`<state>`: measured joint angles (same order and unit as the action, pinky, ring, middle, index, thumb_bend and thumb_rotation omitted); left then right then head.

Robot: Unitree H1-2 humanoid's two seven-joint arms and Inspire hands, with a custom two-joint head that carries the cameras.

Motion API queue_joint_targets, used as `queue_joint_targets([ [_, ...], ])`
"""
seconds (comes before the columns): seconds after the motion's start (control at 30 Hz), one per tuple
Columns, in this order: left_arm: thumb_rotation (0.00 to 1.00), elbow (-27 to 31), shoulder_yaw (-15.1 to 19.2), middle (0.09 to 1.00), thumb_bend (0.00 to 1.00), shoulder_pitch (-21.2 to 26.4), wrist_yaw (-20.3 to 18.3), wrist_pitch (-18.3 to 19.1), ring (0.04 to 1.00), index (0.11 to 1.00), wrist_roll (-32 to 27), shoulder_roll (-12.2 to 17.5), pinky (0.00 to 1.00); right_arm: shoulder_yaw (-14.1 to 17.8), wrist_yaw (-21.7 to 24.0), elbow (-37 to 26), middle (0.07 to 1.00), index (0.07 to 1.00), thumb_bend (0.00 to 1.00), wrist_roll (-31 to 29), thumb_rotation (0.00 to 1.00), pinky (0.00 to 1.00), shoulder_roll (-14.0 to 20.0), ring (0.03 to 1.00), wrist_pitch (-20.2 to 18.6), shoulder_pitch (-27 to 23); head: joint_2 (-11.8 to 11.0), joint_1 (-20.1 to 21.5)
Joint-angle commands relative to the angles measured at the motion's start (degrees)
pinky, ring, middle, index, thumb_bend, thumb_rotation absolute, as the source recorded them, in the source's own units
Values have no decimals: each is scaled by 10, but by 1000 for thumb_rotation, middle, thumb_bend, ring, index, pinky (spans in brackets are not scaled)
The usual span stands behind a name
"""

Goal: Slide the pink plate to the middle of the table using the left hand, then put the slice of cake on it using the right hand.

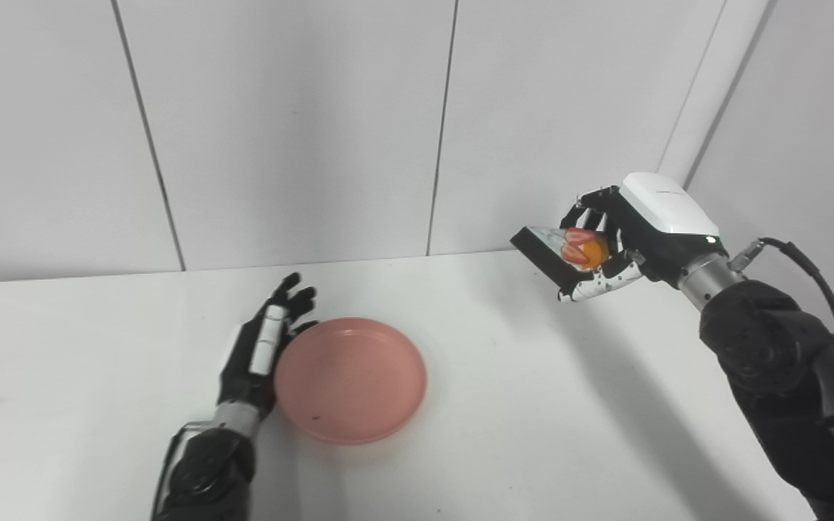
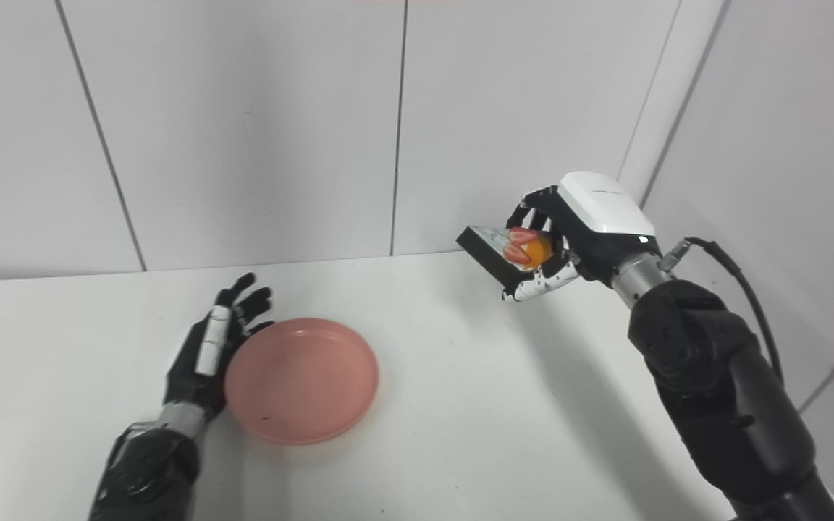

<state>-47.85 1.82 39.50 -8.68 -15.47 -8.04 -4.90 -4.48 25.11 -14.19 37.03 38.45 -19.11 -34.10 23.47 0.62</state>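
The pink plate (image 1: 350,378) lies flat on the white table (image 1: 504,405), about at its middle. My left hand (image 1: 261,354) is open, fingers straight, resting against the plate's left rim. My right hand (image 1: 609,246) is shut on the slice of cake (image 1: 554,250), a dark wedge with red and orange fruit on top. It holds the slice tilted, well above the table at the back right, far from the plate. The same scene shows in the right eye view, with the plate (image 2: 301,380) and the cake (image 2: 504,253).
White panelled walls (image 1: 301,130) stand close behind the table and on the right. A black cable (image 1: 815,282) loops off my right wrist. Bare table surface lies between the plate and my right arm (image 1: 786,376).
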Motion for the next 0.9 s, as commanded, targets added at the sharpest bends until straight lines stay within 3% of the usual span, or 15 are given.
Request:
queue_joint_targets([
  [0.0, 878, -51, -3, 853, 782, -26, 8, 9, 880, 873, 4, -17, 763, -5, -16, 2, 399, 488, 525, 3, 137, 246, 6, 321, 37, -36, -1, -7],
  [0.23, 873, -86, -5, 838, 769, -11, 15, -20, 860, 875, 12, -25, 733, -45, -10, 20, 404, 490, 525, 19, 137, 229, -33, 309, 33, -62, -4, -29],
  [0.5, 876, -115, -5, 829, 776, -3, 18, -42, 852, 864, 17, -30, 734, -84, -33, 72, 392, 490, 525, 16, 141, 201, -77, 281, 102, -79, -7, -66],
  [0.87, 868, -127, -5, 820, 767, 1, 22, -47, 849, 865, 18, -35, 723, -135, -43, 161, 390, 488, 525, 31, 136, 221, -132, 294, 141, -102, -8, -72],
])
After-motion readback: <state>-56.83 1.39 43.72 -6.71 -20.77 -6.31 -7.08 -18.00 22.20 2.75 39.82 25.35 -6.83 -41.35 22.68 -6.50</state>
